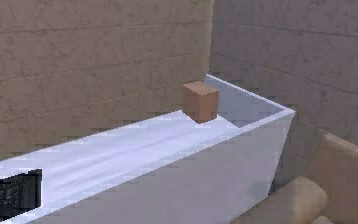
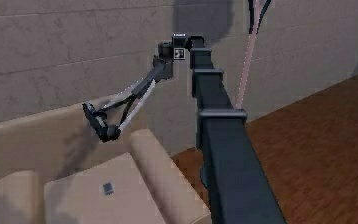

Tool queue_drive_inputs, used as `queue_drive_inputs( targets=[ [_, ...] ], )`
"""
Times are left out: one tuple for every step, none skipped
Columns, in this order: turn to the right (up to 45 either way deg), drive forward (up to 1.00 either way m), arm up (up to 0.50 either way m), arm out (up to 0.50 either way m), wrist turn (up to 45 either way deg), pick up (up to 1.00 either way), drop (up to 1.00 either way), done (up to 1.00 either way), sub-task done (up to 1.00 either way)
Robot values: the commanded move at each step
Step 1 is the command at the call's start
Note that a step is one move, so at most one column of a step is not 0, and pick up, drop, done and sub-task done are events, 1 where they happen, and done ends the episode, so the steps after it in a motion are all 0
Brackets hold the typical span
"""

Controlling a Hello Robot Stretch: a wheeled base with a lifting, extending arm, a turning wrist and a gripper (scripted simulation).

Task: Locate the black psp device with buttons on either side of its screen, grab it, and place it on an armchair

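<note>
On the armchair (image 2: 27, 150) seat cushion lies a small dark flat thing (image 2: 108, 187), probably the PSP. The jaws hang above it in the picture, at the arm's (image 2: 222, 140) far end, before the backrest. Cannot tell their opening, nor whether they hold anything. Judgement: light, rigid, slick shell, fragile screen; take it across its 2 long edges, mid-body.

The forward view looks down, close, over a white desk (image 1: 137, 150). The arm side view faces a near armchair (image 2: 72, 200), and the same armchair (image 1: 339, 165) edges the forward view's right.
</note>
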Motion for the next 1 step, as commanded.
queue_drive_inputs(
  targets=[
    [0.0,0.0,0.0,0.0,39.0,0.0,0.0,0.0,0.0]
  ],
)
